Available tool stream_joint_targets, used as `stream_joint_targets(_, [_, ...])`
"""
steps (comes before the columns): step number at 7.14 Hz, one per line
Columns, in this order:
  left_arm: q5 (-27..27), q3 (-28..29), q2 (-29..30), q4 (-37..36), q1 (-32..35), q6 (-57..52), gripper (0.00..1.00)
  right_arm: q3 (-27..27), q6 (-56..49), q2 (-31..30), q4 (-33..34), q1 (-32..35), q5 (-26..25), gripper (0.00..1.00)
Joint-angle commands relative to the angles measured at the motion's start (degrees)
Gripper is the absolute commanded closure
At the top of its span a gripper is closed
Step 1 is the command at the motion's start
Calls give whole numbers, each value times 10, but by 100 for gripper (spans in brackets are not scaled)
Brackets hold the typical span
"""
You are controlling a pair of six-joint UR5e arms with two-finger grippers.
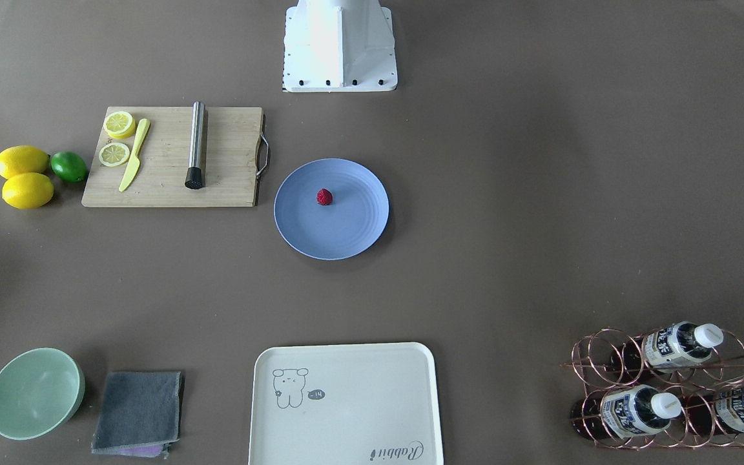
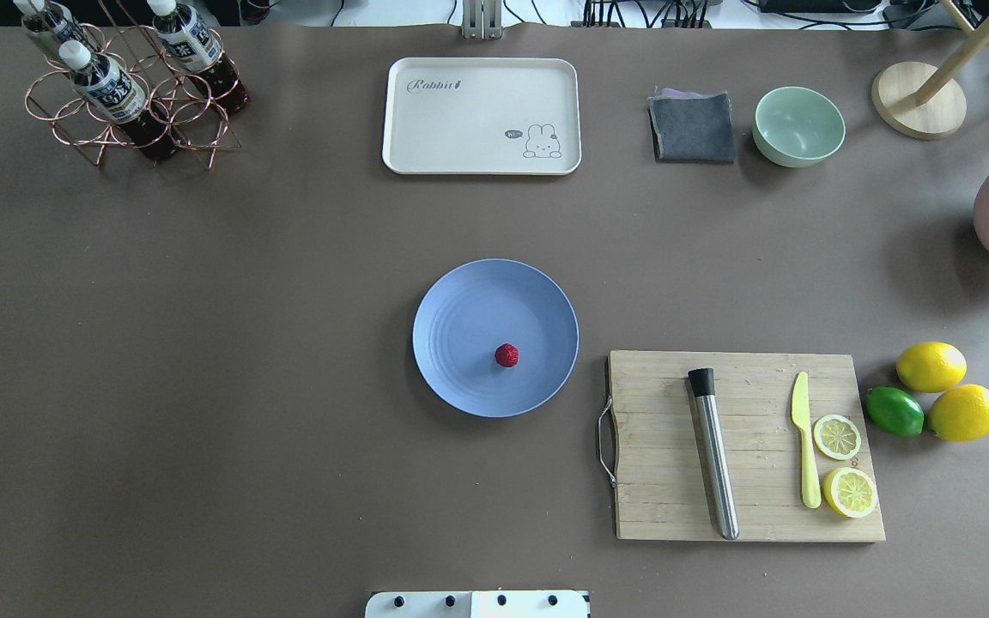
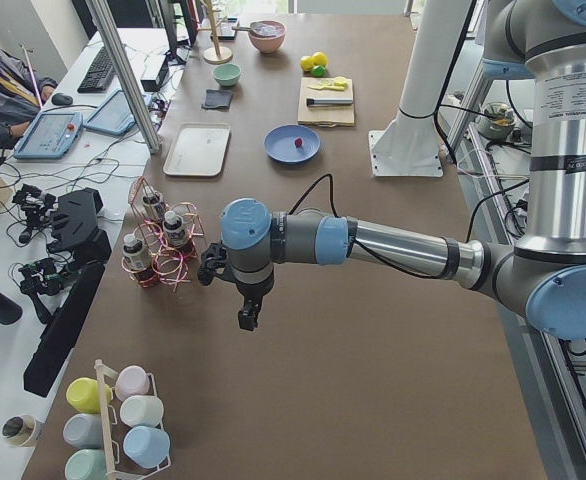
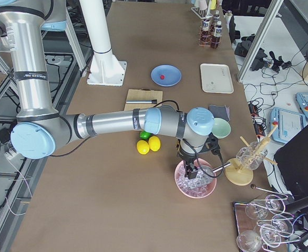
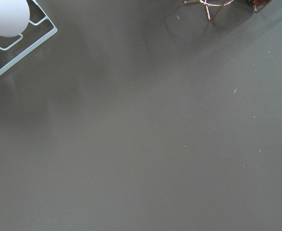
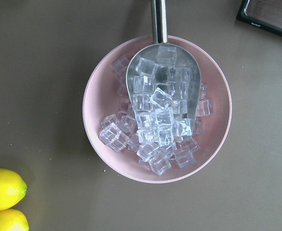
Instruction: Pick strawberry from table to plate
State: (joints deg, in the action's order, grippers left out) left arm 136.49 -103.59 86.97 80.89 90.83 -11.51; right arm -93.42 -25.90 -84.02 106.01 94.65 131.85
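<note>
The tiny dark-red strawberry point(image 1: 325, 197) point(image 2: 506, 354) lies on the round blue-lavender plate point(image 1: 346, 232) point(image 2: 464, 313), a little off its centre, in the middle of the grey-brown table point(image 1: 507, 226). Neither gripper is near it. My left gripper point(image 3: 245, 318) hangs over bare table beside the bottle rack, far from the plate point(image 3: 278, 152). My right gripper point(image 4: 193, 170) hovers above a pink bowl of ice at the other end of the table. Both grippers show only in the side views, so I cannot tell whether they are open or shut.
A wooden cutting board point(image 2: 752, 515) carries a metal muddler, a yellow knife and lemon slices. Beside it lie lemons point(image 2: 931, 366) and a lime. A cream tray point(image 2: 482, 116), grey cloth, green bowl point(image 2: 798, 126) and copper bottle rack point(image 2: 130, 103) line the far side. The pink ice bowl point(image 6: 97, 96) holds a scoop.
</note>
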Motion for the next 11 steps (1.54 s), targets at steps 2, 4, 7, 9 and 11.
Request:
stream_joint_targets(2, [0, 28, -3, -1, 34, -1, 3, -4, -5, -16, 0, 25, -2, 0])
stream_joint_targets(4, [0, 48, 2, -3, 58, -35, 3, -11, -5, -26, -1, 35, -2, 0])
stream_joint_targets(7, [-2, 43, -6, 6, 61, -35, 3, -30, -5, -42, 0, 36, -3, 0])
stream_joint_targets(9, [-6, 48, -4, 6, 59, -27, 3, -34, -3, -43, 0, 36, -3, 0])
stream_joint_targets(11, [-3, 34, -5, 5, 60, -29, 3, -36, 3, -51, -1, 35, -12, 0])
